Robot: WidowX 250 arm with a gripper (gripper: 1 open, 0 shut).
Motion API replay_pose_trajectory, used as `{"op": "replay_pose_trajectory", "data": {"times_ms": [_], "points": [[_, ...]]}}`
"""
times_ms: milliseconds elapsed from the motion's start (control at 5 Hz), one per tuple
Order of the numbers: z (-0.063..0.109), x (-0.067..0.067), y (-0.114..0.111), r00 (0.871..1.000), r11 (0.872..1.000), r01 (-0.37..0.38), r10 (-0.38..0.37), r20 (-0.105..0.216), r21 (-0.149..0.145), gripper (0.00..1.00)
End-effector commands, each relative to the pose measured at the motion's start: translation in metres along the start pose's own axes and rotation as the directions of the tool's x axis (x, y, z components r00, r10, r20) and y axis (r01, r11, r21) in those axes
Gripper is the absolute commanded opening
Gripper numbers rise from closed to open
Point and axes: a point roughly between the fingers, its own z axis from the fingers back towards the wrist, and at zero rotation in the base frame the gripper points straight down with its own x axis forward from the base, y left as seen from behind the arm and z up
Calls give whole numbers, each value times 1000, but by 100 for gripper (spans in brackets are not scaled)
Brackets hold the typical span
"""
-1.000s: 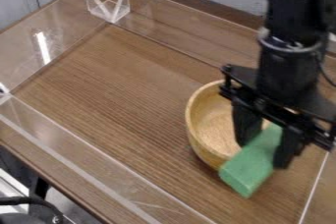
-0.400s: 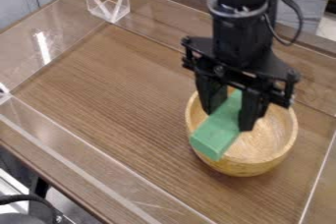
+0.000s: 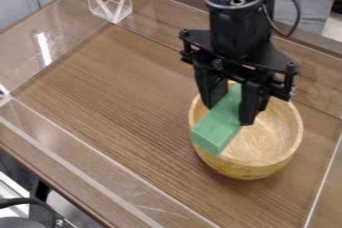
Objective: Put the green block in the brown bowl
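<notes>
Compared with a moment ago, the green block [image 3: 217, 122] has shifted up and back, away from the tabletop's [image 3: 100, 107] near edge, and now overlaps the left part of the brown bowl [image 3: 254, 150] in the view. The bowl looks unmoved, near the tabletop's right edge. The black robot arm [image 3: 241, 22] reaches down from the far side, its fingers [image 3: 238, 84] pointing downward over the bowl, closed on the block's upper end. The block hangs tilted, its lower end toward the bowl's left rim; whether they touch, I cannot tell.
</notes>
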Motion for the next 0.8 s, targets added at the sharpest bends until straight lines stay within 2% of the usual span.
{"op": "replay_pose_trajectory", "data": {"times_ms": [0,600], "points": [[14,11,-1,997,1000,6,-5,73,-14,0],[8,20,6,995,1000,10,-8,100,-19,0]]}}
